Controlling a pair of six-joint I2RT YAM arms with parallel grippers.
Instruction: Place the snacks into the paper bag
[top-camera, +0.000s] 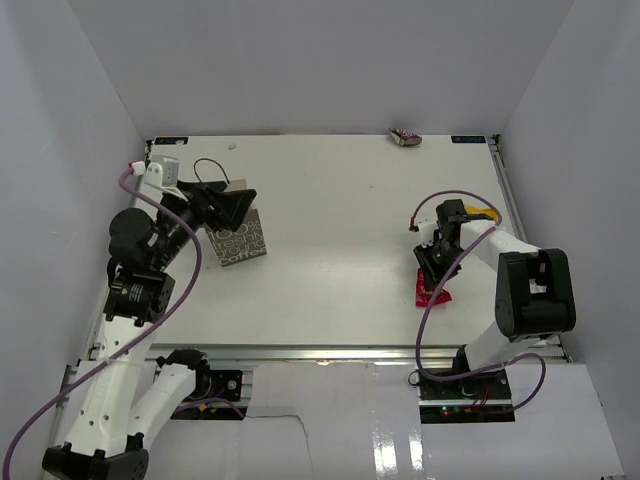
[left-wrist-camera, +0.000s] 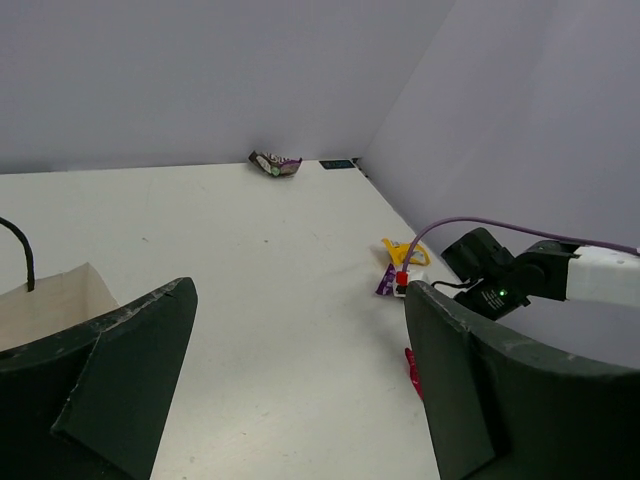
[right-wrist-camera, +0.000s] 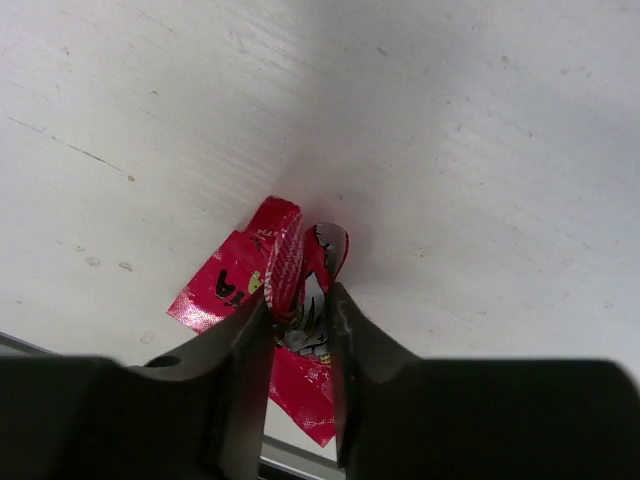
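Closest in, the right end effector (right-wrist-camera: 298, 300) is pinching narrow around a raised fold of the red packet (right-wrist-camera: 220, 285), which is lying on the white tabletop (right-wrist-camera: 450, 120) near its front edge. Lifting straight up looks wisest, since crinkly foil could be slipping free otherwise. Further off, the left end effector (top-camera: 224, 205) is hanging wide open over the paper bag (top-camera: 243, 243), holding nothing. Beyond the right arm a yellow packet (top-camera: 487, 213) is sitting, and a purple packet (top-camera: 405, 137) is resting by the pale far wall (top-camera: 320, 60).

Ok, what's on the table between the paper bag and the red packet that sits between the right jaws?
Nothing. In the top view the table is bare between the paper bag and the red packet.
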